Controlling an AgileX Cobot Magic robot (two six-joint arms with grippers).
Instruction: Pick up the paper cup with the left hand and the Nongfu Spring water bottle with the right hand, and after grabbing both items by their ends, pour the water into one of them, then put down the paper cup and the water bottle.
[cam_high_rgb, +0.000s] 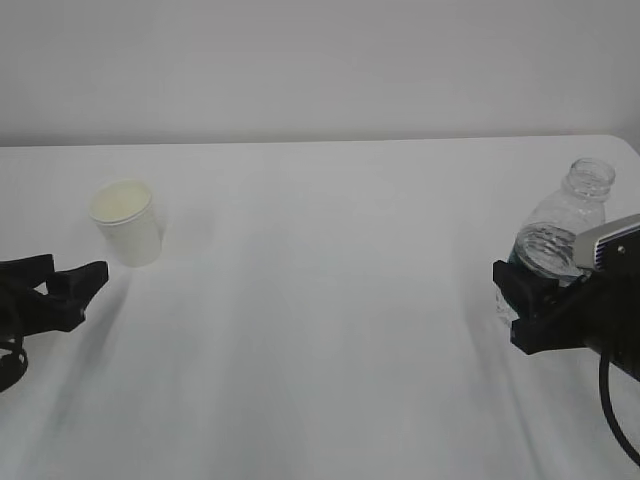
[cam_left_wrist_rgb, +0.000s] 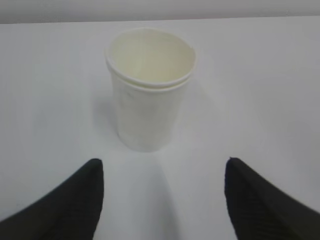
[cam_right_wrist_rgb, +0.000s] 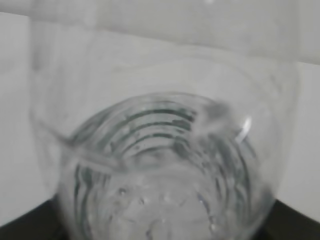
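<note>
The white paper cup (cam_high_rgb: 127, 221) stands upright on the table at the left, its cream inside empty. My left gripper (cam_high_rgb: 78, 266) sits low just in front of it, open. In the left wrist view the cup (cam_left_wrist_rgb: 150, 90) lies ahead of the two black fingertips (cam_left_wrist_rgb: 92, 175), a clear gap apart, and the left gripper (cam_left_wrist_rgb: 163, 165) holds nothing. At the right, my right gripper (cam_high_rgb: 525, 298) is shut on the lower part of the capless water bottle (cam_high_rgb: 568, 218), neck up and leaning slightly. The bottle (cam_right_wrist_rgb: 165, 150) fills the right wrist view, with water (cam_right_wrist_rgb: 160, 205) in it.
The white table (cam_high_rgb: 330, 320) stretches bare between the two arms. Its far edge meets a plain wall, and its right back corner (cam_high_rgb: 625, 140) is just behind the bottle.
</note>
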